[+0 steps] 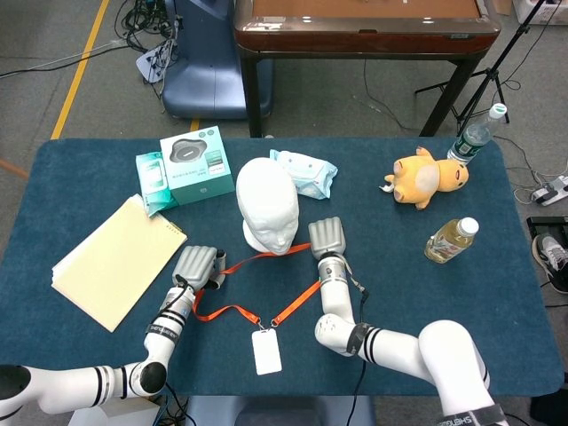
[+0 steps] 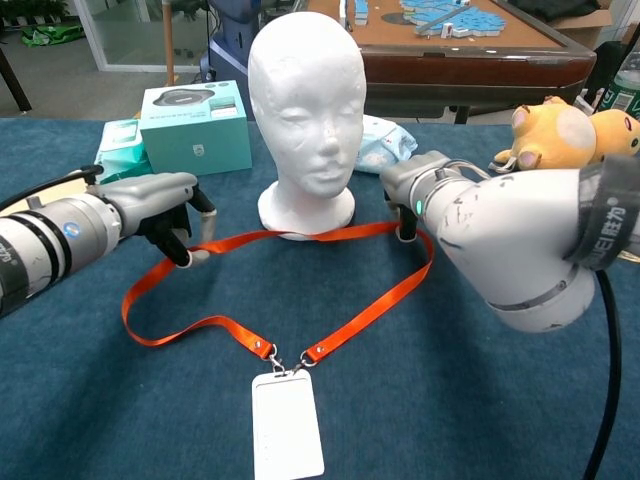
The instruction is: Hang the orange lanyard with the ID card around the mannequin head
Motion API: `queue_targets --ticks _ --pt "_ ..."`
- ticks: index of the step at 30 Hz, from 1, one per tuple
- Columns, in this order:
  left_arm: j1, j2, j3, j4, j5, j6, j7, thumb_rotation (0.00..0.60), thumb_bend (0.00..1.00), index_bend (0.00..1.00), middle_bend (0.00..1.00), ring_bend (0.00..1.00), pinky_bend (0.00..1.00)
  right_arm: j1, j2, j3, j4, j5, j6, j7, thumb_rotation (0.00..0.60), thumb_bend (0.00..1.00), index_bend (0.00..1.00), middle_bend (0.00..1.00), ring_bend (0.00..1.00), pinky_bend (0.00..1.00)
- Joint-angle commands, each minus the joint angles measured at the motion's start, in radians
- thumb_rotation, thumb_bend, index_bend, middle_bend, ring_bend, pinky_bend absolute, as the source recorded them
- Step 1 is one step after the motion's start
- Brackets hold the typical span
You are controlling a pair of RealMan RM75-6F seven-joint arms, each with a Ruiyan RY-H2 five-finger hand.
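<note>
While both hands pinch the lanyard [image 2: 300,237] low before the head [image 2: 306,110], a lift could snag its chin or tip it.
Left hand [image 2: 165,215] and right hand [image 2: 415,195] each grip the strap's far span; the card [image 2: 287,425] lies flat nearer the robot.

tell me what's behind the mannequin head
Behind the head lies a wipes pack, off to its right in the head view. The chest view shows only part of it; the head covers the rest.
</note>
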Motion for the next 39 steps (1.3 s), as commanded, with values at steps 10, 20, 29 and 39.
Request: queue_targets --ticks 10,20,29,39 --pt "0.008 0.024 -0.006 -0.042 0.0 -0.006 -0.02 0.6 0.36 0.62 1.0 1.0 1.0 -0.019 0.068 -0.009 -0.118 -0.049 0.03 0.022 0.6 0.45 0.53 0.94 0.81 0.82" --pt "0.04 0.113 0.006 -0.19 0.089 0.044 -0.049 0.6 0.36 0.62 1.0 1.0 1.0 -0.083 0.233 -0.05 -0.401 -0.169 0.089 0.105 0.6 0.45 0.53 0.94 0.81 0.82" --pt "0.073 0.231 -0.007 -0.375 0.175 0.088 -0.095 0.6 0.36 0.62 1.0 1.0 1.0 -0.153 0.413 -0.074 -0.689 -0.302 0.135 0.23 0.6 0.45 0.53 0.94 0.81 0.82" --pt "0.069 0.356 -0.067 -0.566 0.207 0.131 -0.086 0.6 0.36 0.62 1.0 1.0 1.0 -0.184 0.568 -0.051 -0.904 -0.375 0.188 0.311 0.6 0.45 0.53 0.94 0.81 0.82"
